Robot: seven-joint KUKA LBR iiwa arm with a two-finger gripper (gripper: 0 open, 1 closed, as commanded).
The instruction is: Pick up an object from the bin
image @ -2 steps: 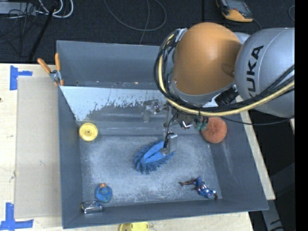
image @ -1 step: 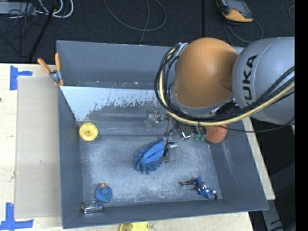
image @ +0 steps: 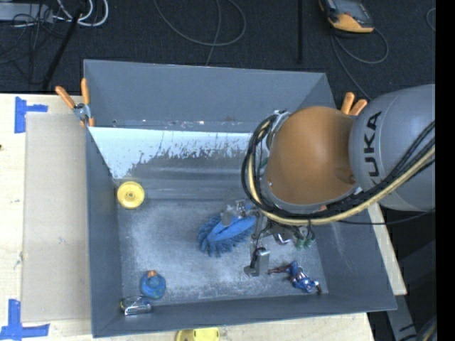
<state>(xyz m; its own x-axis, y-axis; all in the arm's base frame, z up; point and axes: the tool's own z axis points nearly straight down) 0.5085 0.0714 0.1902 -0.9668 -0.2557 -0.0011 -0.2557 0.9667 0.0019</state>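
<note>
The gripper (image: pixel 255 263) hangs low over the floor of the bin (image: pixel 178 112), somewhat right of the middle. It is just beside the right end of one blue brush (image: pixel 222 234) with splayed bristles (the nearest thing to it), and I cannot tell whether the gripper is spread or pressed together. Four other things lie singly: one small blue-and-red toy (image: pixel 303 278) near it on the view's right, one yellow disc (image: pixel 131 195) by the left wall, and in the near left corner one blue ball (image: pixel 152 284) with one small metal piece (image: pixel 135 306) just beside it.
</note>
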